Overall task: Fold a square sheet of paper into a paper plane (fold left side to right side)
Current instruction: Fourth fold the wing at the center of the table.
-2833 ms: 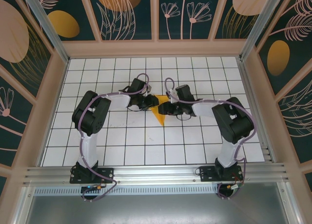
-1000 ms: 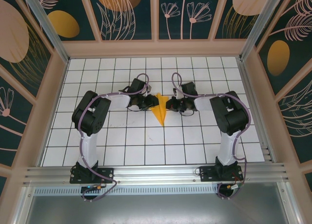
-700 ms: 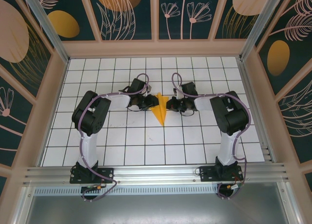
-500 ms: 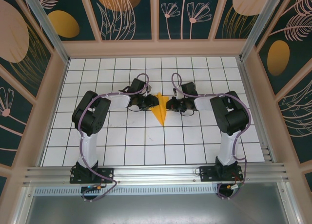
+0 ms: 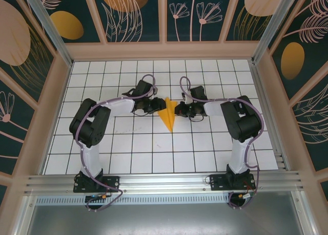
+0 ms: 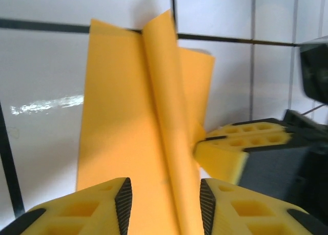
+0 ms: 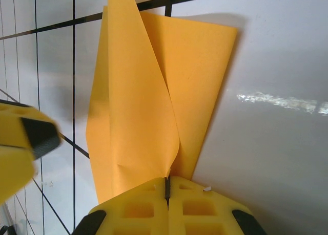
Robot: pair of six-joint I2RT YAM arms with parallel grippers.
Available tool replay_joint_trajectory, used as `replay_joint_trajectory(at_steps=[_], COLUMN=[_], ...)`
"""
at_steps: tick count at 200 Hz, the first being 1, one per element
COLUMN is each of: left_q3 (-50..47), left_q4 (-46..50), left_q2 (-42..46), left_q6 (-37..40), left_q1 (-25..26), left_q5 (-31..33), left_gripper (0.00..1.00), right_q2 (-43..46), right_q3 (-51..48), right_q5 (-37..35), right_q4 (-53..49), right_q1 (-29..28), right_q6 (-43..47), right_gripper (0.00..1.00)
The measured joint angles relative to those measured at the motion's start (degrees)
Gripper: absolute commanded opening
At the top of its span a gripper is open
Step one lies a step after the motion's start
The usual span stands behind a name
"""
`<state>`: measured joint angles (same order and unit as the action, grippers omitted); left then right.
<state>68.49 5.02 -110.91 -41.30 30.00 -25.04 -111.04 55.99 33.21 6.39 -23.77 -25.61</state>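
The paper plane point(image 5: 168, 115) lies in the middle of the table point(image 5: 128, 153), tip toward 6 o'clock, pinched from 3 o'clock by the closed right gripper point(image 7: 166, 190) (probably to anchor it), while the left gripper point(image 6: 164, 196) at 9 o'clock has its jaws apart around the raised fold point(image 6: 163, 91).

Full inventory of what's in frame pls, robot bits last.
paper plane: 1, orange-yellow, partly folded, table centre, between the grippers
table: 1, white with black grid, under everything
wall panels: several, dark teal with floral pattern, around the table
rail: 1, silver, near edge
arms: 2, black and white, bases at the rail
left gripper: 1, yellow fingers, jaws apart astride the plane's raised fold
right gripper: 1, yellow fingers, shut on the plane's edge
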Motion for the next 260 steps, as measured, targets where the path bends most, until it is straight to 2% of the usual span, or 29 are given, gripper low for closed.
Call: replay_joint_trajectory(at_steps=[24,102,207,228,260], left_q3=[0.76,5.40,6.56,6.19,4.50], left_q4=[-1.33,-5.31,-5.49,-6.03,-8.39], left_q2=[0.83,-7.91,-11.52,-11.52,-11.10], left_q6=[-0.24,-1.44,-1.64,-1.64,-1.68], left_q1=[0.02,0.50,0.50,0.50,0.50], left_q5=[-2.03,-9.27,-8.15,-8.11,-8.13], left_gripper=[0.31,0.31,0.31,0.31,0.31], right_q2=[0.00,0.00,0.13,0.28,0.83], right_q3=[0.04,0.35,0.70,0.70,0.85], right_q5=[-0.15,-0.46,-1.31,-1.73,-1.75], right_q4=[-0.20,-0.74,-1.57,-1.73,-1.99], right_q1=[-0.07,-0.22,-0.50,-0.66,-0.76], right_q6=[0.02,0.22,1.20,1.27,1.38], right_gripper=[0.01,0.01,0.02,0.05,0.23])
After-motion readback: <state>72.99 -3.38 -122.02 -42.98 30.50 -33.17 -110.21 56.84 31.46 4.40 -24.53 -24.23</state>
